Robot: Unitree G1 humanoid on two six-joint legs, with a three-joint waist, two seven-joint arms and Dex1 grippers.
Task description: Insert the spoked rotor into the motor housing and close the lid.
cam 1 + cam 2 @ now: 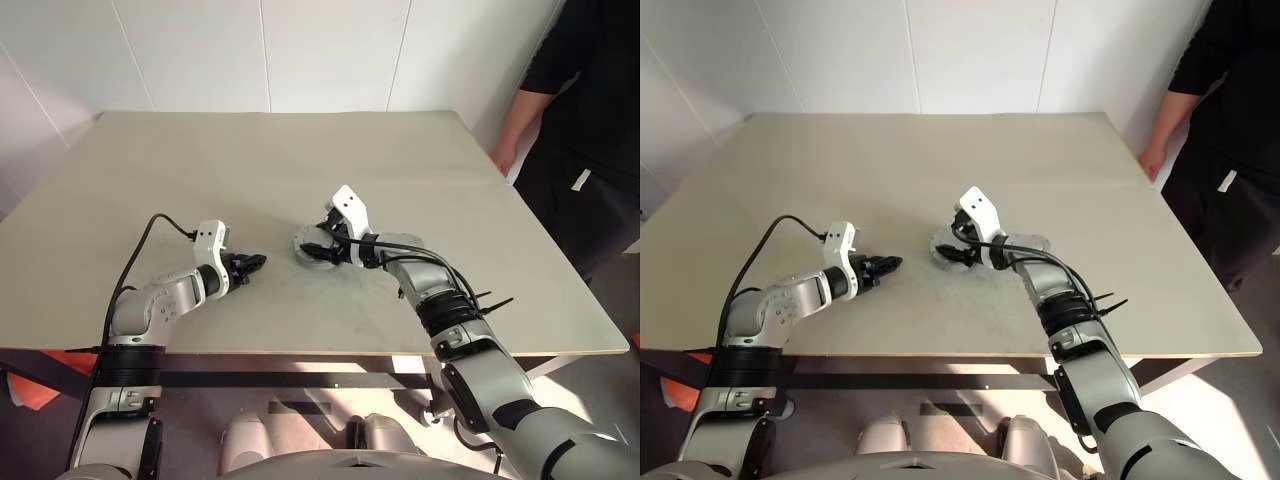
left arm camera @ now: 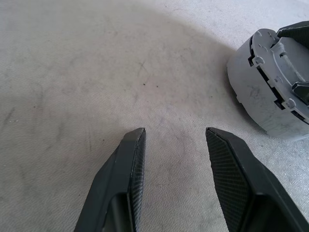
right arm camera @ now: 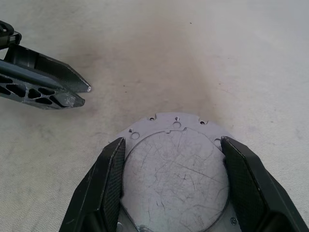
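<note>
The motor housing (image 1: 309, 243) is a squat grey round part on the table's middle, also seen in the left wrist view (image 2: 260, 82). Its upward face (image 3: 174, 174) is a flat scratched grey disc, and I cannot tell whether that is the lid. The spoked rotor is hidden. My right gripper (image 1: 318, 252) reaches in from the right, and its two fingers (image 3: 113, 179) press against opposite sides of the part. My left gripper (image 1: 255, 262) hovers low over bare table a short way left of it, open and empty; its tips (image 3: 72, 94) point at the part.
A person in black (image 1: 585, 110) stands at the table's far right corner, one hand (image 1: 503, 158) at the edge. The beige table (image 1: 250, 150) stretches wide and bare behind and to the left of both arms.
</note>
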